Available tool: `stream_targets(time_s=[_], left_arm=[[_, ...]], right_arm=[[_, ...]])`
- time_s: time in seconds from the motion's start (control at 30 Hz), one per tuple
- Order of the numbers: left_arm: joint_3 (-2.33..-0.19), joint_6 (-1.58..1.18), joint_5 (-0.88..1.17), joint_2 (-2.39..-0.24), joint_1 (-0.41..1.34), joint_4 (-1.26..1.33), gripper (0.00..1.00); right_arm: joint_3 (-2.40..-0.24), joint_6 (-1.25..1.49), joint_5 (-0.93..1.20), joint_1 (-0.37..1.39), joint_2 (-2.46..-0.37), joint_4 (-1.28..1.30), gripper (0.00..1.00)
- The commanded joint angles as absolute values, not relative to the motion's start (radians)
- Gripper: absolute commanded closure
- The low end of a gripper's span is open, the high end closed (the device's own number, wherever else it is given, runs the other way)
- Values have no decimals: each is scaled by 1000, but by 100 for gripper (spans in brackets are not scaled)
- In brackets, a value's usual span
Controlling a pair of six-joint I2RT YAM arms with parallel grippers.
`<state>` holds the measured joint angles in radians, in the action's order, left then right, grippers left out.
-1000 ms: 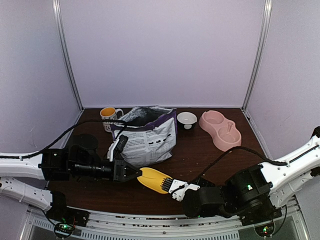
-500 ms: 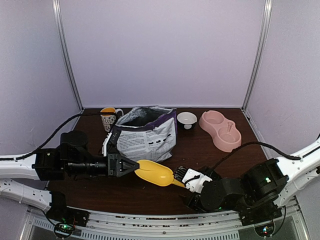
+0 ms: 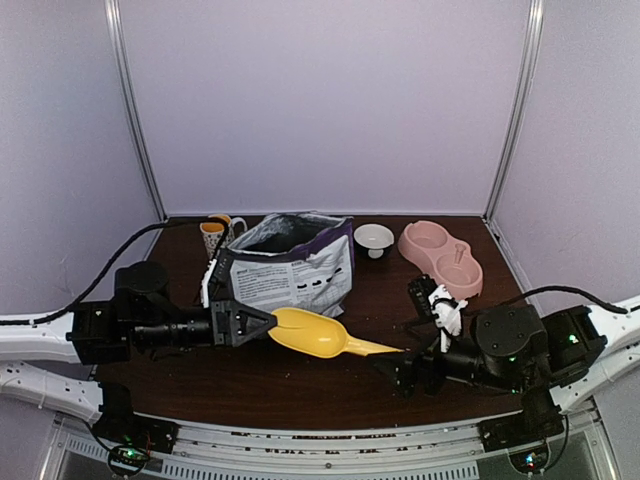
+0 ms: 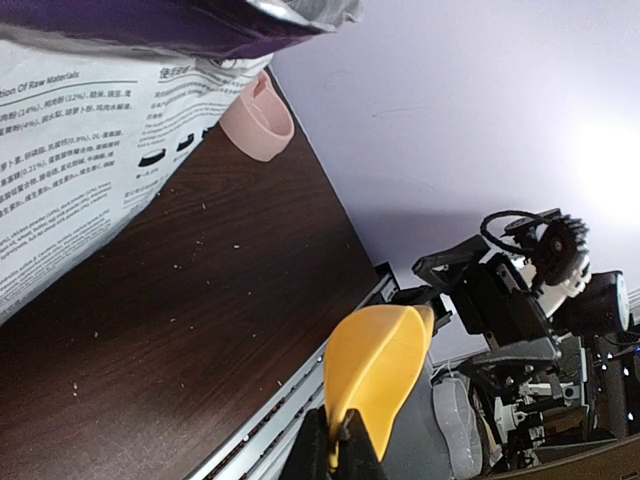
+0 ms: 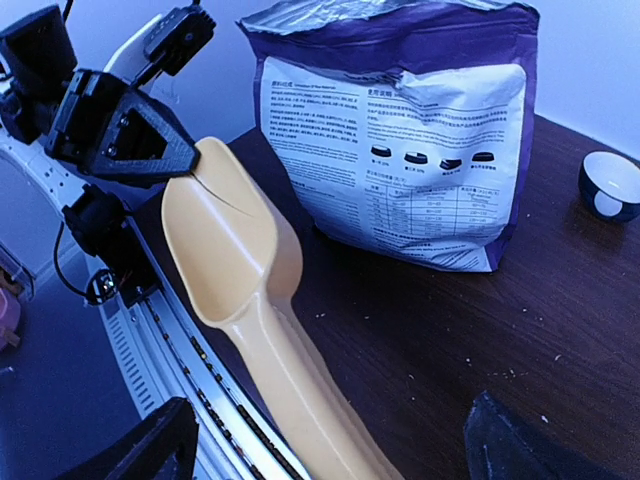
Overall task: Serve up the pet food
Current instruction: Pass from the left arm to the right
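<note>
The yellow scoop (image 3: 318, 337) hangs above the table's front, held level, and its bowl is empty in the right wrist view. My left gripper (image 3: 267, 325) is shut on the rim of the scoop's bowl (image 4: 375, 370), and its fingers (image 4: 338, 445) pinch the thin edge. My right gripper (image 3: 392, 363) stands wide open at the handle's end. The handle (image 5: 300, 400) runs between its spread fingers (image 5: 150, 445) without touching them. The purple and white bag (image 3: 292, 270) stands upright and open behind the scoop. The pet food itself is hidden.
A pink double bowl (image 3: 441, 261) sits at the back right, with a small white bowl (image 3: 373, 238) to its left. A spotted mug (image 3: 213, 233) stands behind the bag's left corner. Crumbs dot the dark table (image 5: 480, 330).
My right gripper has opened, let go of the scoop's handle and drawn back to the right. The left gripper keeps its hold, and the scoop has swung level and shifted a little.
</note>
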<state>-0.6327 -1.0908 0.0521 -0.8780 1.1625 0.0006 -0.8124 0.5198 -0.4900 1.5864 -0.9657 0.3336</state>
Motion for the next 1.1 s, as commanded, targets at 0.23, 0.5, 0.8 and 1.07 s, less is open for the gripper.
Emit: stream_targets(time_s=[0.23,0.5,0.8,1.07], left_arm=[[-550,-1087,101,-802,1106,219,100],[-533,-1095,182,-827,1066,309,100],[-557,-1060,180,-824,1055,236,100],[-564,-1046,190,-845,1050,230,100]], right_arm=[[-431,845,-99,1286,-707,-198,4],[-361,925,87,1190,-728,-377,4],[-424,923,254,1179,-841,-436,9],[-457,931,287,1179,-872,-448,35]])
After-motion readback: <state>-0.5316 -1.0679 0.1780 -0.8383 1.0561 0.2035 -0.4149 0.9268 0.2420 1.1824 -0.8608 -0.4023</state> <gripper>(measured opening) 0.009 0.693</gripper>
